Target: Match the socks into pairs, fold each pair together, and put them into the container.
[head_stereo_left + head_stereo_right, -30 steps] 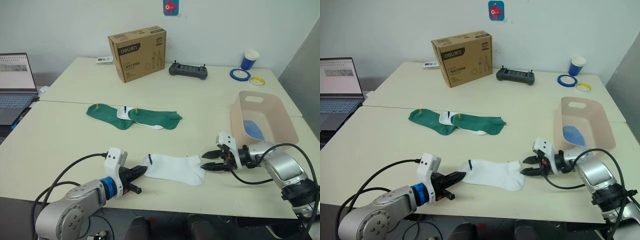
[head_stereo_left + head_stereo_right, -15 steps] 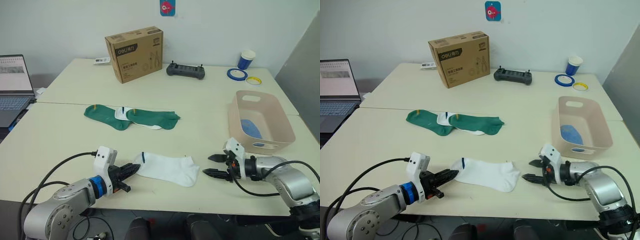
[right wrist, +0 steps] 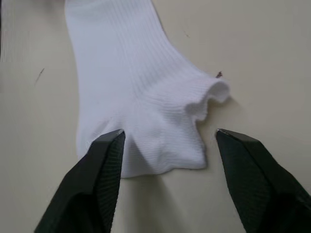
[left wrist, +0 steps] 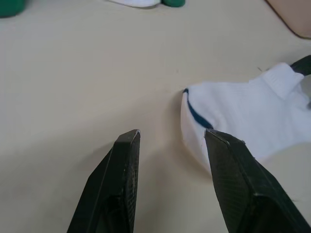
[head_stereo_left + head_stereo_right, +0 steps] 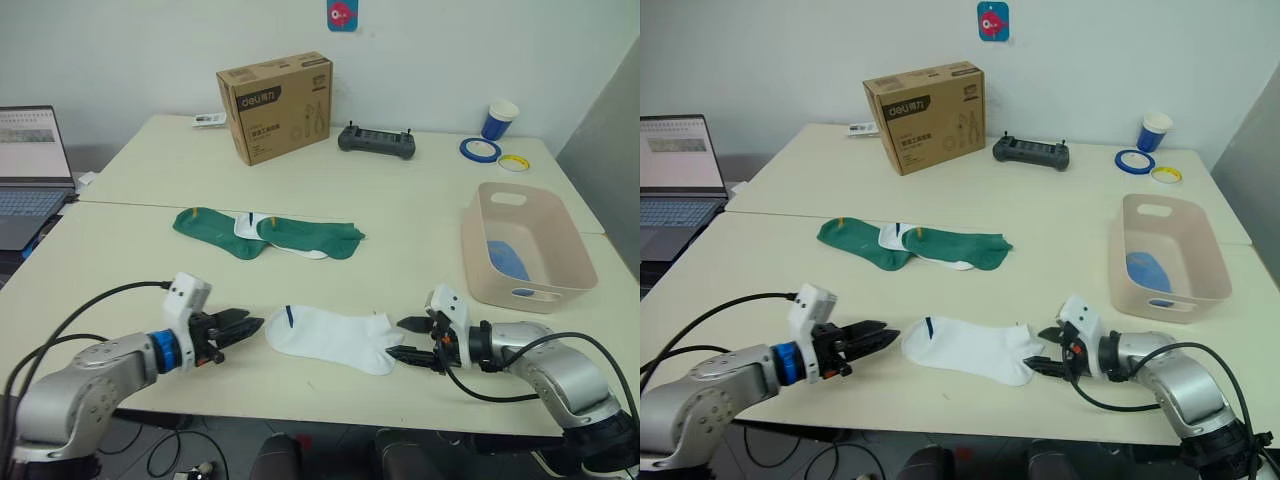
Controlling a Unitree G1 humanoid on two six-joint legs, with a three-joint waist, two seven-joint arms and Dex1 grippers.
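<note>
Socks: a white one (image 5: 335, 337) lies flat near the worktop's front edge; left hand (image 5: 243, 324) and right hand (image 5: 405, 339), both partly open, bracket its ends, likely to fold it; green pair (image 5: 262, 233) mid-worktop; tub (image 5: 575, 250) at the right edge.

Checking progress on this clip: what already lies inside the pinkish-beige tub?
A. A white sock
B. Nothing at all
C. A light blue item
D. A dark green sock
C. A light blue item, apparently socks, lies on the floor of the tub, while the dark green socks and the white sock between the two grippers lie out on the table.
</note>
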